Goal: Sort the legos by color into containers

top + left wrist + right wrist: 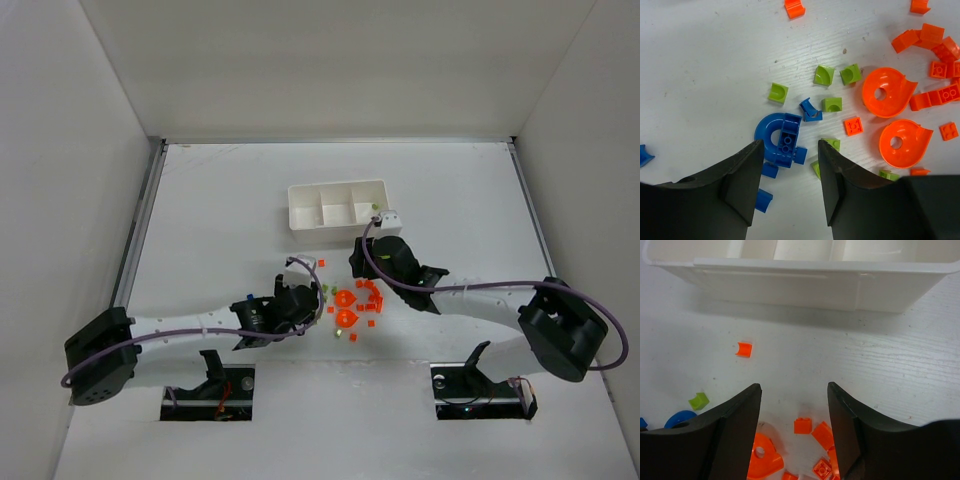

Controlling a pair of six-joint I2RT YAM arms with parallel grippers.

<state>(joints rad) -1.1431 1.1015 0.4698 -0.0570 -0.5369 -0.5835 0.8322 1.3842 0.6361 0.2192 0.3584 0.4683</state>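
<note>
Left end effector (790, 147) parted astride blue legos (780, 135), right end effector (794, 387) gaping

Bright, even light; soft shadows; sharp focus.

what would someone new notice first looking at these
The bright scatter of legos in the middle of the table stands out most, above all two big round orange pieces side by side. A curved blue piece lies just ahead of the open left end effector. The white three-compartment tray sits beyond the pile.
</note>
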